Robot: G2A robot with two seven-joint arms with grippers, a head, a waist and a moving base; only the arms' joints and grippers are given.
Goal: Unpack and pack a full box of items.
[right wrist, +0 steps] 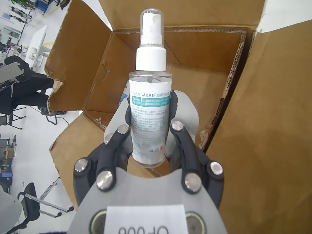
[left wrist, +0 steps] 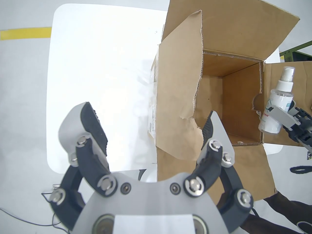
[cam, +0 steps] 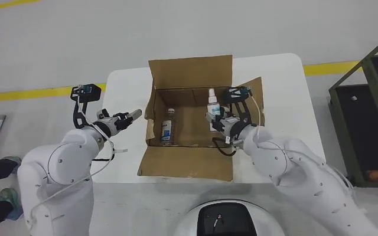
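An open cardboard box stands in the middle of the white table, its flaps spread out. My right gripper is shut on a clear spray bottle with a white pump and printed label, held over the box's right side; the same spray bottle sits between the pads in the right wrist view and shows as the spray bottle past the box. Another small bottle lies on the box floor at the left. My left gripper stands open, holding nothing, just outside the box's left flap.
The white table has bare room left of the box. A dark green metal rack stands off the table's right edge. Yellow floor tape runs behind the table.
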